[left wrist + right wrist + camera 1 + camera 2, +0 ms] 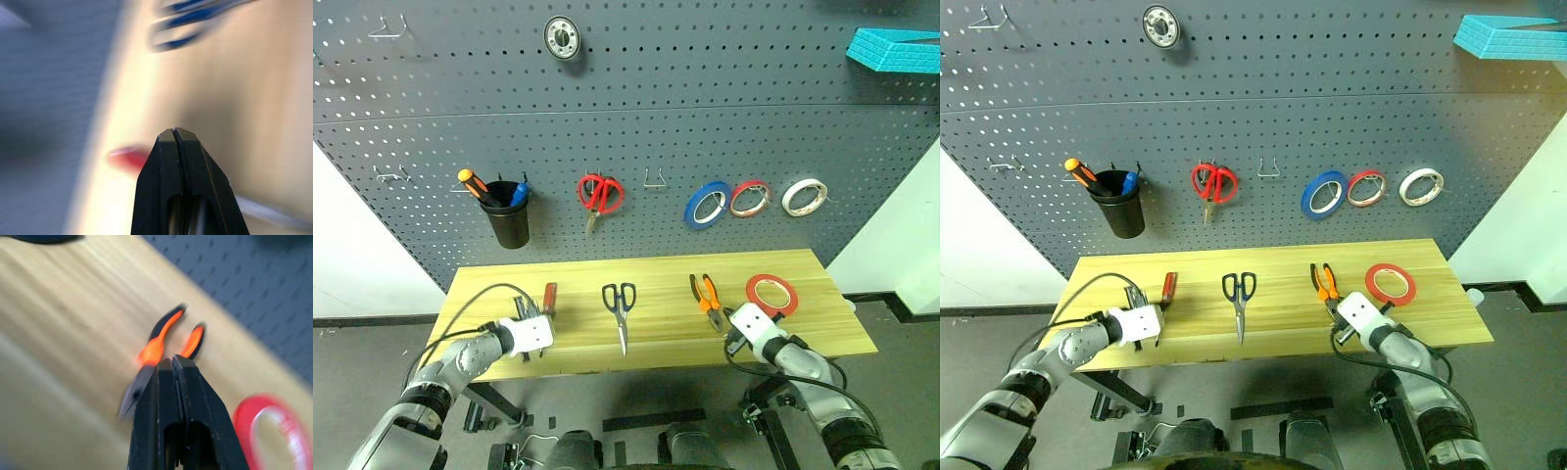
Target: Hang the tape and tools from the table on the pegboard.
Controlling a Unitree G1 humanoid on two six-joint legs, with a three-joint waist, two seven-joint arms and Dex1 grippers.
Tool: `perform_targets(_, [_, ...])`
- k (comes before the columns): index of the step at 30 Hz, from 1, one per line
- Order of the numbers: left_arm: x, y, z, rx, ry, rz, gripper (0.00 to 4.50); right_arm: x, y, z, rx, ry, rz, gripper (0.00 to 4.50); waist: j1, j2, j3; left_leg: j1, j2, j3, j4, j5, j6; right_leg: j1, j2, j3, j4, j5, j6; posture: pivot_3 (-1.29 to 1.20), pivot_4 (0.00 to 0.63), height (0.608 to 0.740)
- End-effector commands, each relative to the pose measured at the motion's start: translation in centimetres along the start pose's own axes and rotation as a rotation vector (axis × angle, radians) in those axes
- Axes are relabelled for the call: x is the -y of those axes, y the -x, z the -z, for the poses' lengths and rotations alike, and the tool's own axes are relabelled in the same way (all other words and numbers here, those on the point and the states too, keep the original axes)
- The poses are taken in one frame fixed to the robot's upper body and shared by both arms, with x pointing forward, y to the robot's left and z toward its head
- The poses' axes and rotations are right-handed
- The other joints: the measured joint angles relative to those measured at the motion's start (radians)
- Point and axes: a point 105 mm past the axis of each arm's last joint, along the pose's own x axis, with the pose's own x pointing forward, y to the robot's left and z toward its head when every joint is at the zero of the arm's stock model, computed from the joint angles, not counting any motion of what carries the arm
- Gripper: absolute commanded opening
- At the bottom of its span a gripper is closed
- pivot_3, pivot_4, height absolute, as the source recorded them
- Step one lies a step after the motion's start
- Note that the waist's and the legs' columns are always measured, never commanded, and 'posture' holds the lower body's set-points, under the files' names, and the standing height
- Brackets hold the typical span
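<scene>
Both grippers were pressed together, empty. The pliers (161,345) right of the table's (656,269) middle were probably stiff and heavy, best taken at the handles.

White walls (342,245) flank both sides of the scene above a dark baseboard (372,319), the floor (626,411) below is dull grey (strips of black tape lie on it), and a turquoise foam block (896,49) sits high at the upper right.
</scene>
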Motion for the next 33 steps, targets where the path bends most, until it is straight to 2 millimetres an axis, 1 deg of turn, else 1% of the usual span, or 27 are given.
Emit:
perform_targets(1, [-2.6,0.8,-0.8,0.037,-0.098,-0.018,0.00,2.5,-0.2,-3.2,0.119,-0.062,0.052,0.03,0.001,0.000,0.000,0.000,0.001,0.000,0.000,0.000,0.000,0.000,0.001,0.000,0.001,0.001,-0.001,0.08,0.000,0.740])
perform_targets(3, [-3.9,0.9,-1.6,0.079,-0.069,-0.069,0.00,3.4,0.1,-3.1,0.112,-0.047,0.083,0.03,0.006,0.001,0.000,0.001,0.003,0.000,0.001,0.000,0.000,0.002,0.002,0.000,0.001,0.001,-0.002,0.08,0.013,0.740])
perform_targets(5, [-5.1,1.1,-2.3,0.113,-0.043,-0.115,0.00,3.9,0.4,-3.0,0.098,-0.033,0.094,0.03,0.008,0.002,0.004,0.002,0.003,0.001,0.000,0.000,0.000,0.005,0.002,0.000,0.000,0.001,-0.002,0.08,0.044,0.740])
perform_targets(6, [-5.8,1.3,-2.7,0.137,-0.018,-0.139,0.00,4.4,0.7,-3.0,0.089,-0.024,0.103,0.03,0.009,0.002,0.009,0.002,0.003,0.001,0.001,0.000,0.000,0.004,0.002,0.000,0.000,-0.001,-0.004,0.08,0.071,0.740])
perform_targets(8, [-7.5,1.6,-3.3,0.162,0.008,-0.195,0.00,5.4,1.1,-2.8,0.065,0.026,0.115,0.03,0.009,0.003,0.019,0.001,0.002,0.000,0.002,0.000,0.000,0.002,0.001,0.000,0.000,-0.001,-0.004,0.08,0.083,0.740])
perform_targets(9, [-8.1,1.7,-3.5,0.176,0.046,-0.207,0.17,5.8,1.3,-2.8,0.060,0.028,0.118,0.19,0.008,0.004,0.025,0.000,0.002,0.001,0.002,0.000,0.000,0.000,0.001,0.000,0.000,0.000,-0.002,0.08,0.103,0.740])
perform_targets(10, [-8.5,1.8,-3.7,0.185,0.072,-0.210,0.36,6.1,1.4,-2.8,0.057,0.026,0.119,0.39,0.008,0.003,0.033,0.000,0.001,0.001,0.002,0.000,0.000,0.000,0.000,0.000,0.000,0.001,-0.001,0.08,0.103,0.740])
perform_targets(11, [-8.5,1.9,-3.6,0.176,0.056,-0.182,0.57,6.3,1.6,-2.8,0.052,0.036,0.118,0.60,0.007,0.002,0.040,-0.001,0.001,0.001,0.002,0.000,0.000,0.000,0.000,0.000,0.000,0.001,-0.001,0.09,0.121,0.740])
perform_targets(12, [-8.4,2.0,-3.6,0.168,0.054,-0.160,0.88,6.5,1.7,-2.7,0.046,0.034,0.117,0.90,0.007,0.002,0.047,-0.001,0.001,0.001,0.002,0.000,0.000,-0.001,0.000,0.000,0.000,0.001,-0.001,0.09,0.127,0.740])
perform_targets(15, [-8.4,2.3,-3.5,0.146,0.038,-0.116,1.89,6.9,2.1,-2.3,0.026,0.049,0.119,1.94,0.001,0.003,0.063,-0.001,0.002,0.001,0.001,-0.001,0.002,-0.001,0.001,0.001,0.000,0.001,-0.001,0.10,0.137,0.740])
perform_targets(20, [-8.1,2.5,-4.2,0.169,0.051,-0.086,3.62,7.0,2.2,-2.5,0.027,0.057,0.116,3.73,0.003,0.004,0.090,-0.002,0.003,0.001,0.001,-0.001,0.002,-0.002,0.001,0.000,0.000,0.001,-0.001,0.09,0.160,0.740])
perform_targets(22, [-7.5,2.4,-4.0,0.142,0.063,-0.047,4.35,7.2,2.3,-2.3,0.015,0.088,0.133,4.46,0.003,0.003,0.100,-0.002,0.003,0.001,0.001,-0.001,0.002,-0.002,0.000,0.001,0.000,0.001,-0.001,0.09,0.171,0.740])
perform_targets(23, [-7.3,2.3,-4.1,0.144,0.073,-0.035,4.48,7.5,2.4,-2.3,0.007,0.116,0.150,4.50,0.002,0.004,0.105,-0.002,0.003,0.001,0.001,-0.001,0.002,-0.002,0.000,0.001,0.000,0.001,-0.001,0.08,0.177,0.740])
perform_targets(25, [-7.2,2.3,-4.4,0.154,0.098,-0.029,4.48,7.7,2.5,-2.1,-0.007,0.142,0.167,4.50,0.001,0.004,0.114,-0.002,0.003,0.001,0.001,-0.001,0.002,-0.003,-0.001,0.001,0.000,0.001,-0.001,0.08,0.183,0.740])
perform_targets(29, [-7.0,2.3,-4.9,0.163,0.091,-0.014,4.48,7.6,2.4,-2.2,-0.004,0.131,0.178,4.50,-0.001,0.001,0.128,-0.004,0.004,0.000,0.001,-0.001,0.002,-0.005,-0.001,0.001,0.000,0.001,-0.001,0.07,0.194,0.740])
perform_targets(33, [-7.5,2.1,-6.3,0.216,0.125,-0.017,4.48,7.7,1.8,-2.4,-0.017,0.135,0.166,4.50,-0.005,0.002,0.142,-0.005,0.004,0.000,0.001,-0.001,0.002,-0.005,-0.002,0.002,0.000,0.001,-0.001,0.06,0.207,0.740])
